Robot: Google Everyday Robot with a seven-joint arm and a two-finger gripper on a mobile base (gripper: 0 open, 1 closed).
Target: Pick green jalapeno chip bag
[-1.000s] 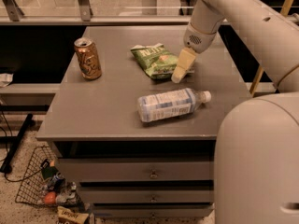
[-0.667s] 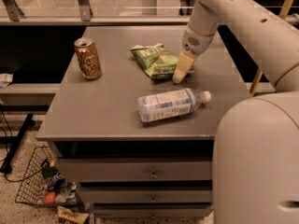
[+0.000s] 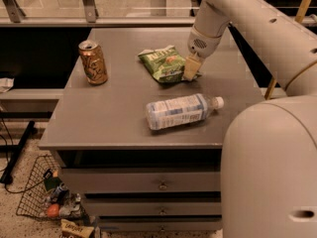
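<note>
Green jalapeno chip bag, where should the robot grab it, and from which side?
Judging by its pose, pinch the right edge from above: the green jalapeno chip bag lies flat and crinkled on the table, leaving only edges to grip. The end effector sits at that edge.

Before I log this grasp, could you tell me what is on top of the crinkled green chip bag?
The robot's tan gripper sits over the right edge of the crinkled green chip bag on the grey table. The bag's edge beneath it is hidden.
</note>
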